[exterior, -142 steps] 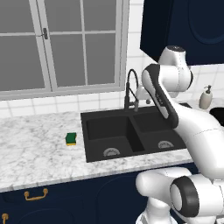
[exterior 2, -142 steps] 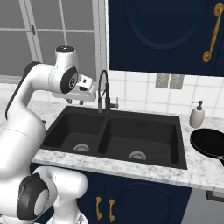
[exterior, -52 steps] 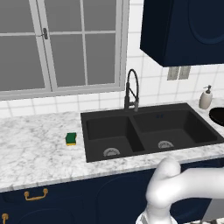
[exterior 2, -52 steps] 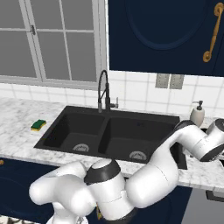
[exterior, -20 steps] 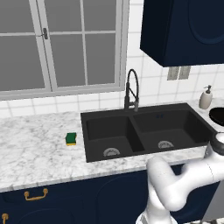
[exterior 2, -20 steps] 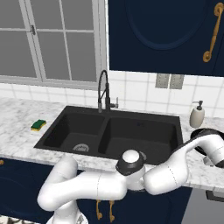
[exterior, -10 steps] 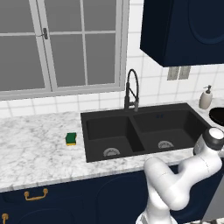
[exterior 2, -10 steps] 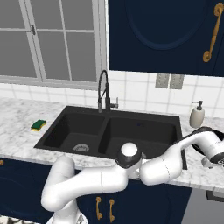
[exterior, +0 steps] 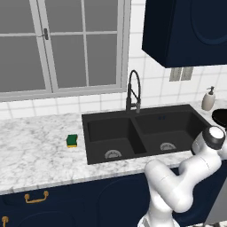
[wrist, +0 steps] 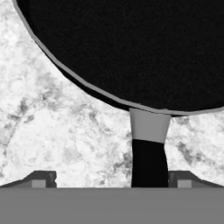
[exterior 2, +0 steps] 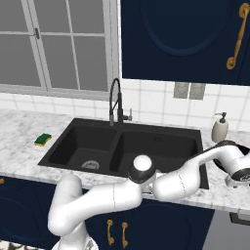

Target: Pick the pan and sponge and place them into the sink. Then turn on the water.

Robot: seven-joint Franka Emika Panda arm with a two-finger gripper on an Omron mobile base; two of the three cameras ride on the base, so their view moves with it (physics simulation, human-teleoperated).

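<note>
**Gripper poised over pan handle, nothing held**

At the right end of the counter, the gripper (wrist: 111, 180) is hanging over the marble with its jaws standing fully apart, one fingertip (wrist: 41, 178) showing on each side of the pan's handle (wrist: 149, 153). The handle is running straight down between the tips, and no contact with it is visible; the gripper is carrying nothing. This alignment is judged deliberate: the handle is the narrowest part and the only one the jaws could close around, so the hand is centring on it rather than on the wide black bowl.

The pan (wrist: 131, 48) is sitting flat on the counter (wrist: 52, 127), its grey rim curving across the hand view. In the right base view the arm is reaching low and far right, its wrist (exterior 2: 238, 168) covering most of the pan (exterior 2: 218, 161), which is lying right of the sink (exterior 2: 122, 146), beside the soap bottle (exterior 2: 219, 128).

The sponge (exterior: 72, 140) is resting on the counter left of the sink (exterior: 146, 133), well apart from the arm. Both basins are showing bare drains, and no water is running from the faucet (exterior: 133, 92).
</note>
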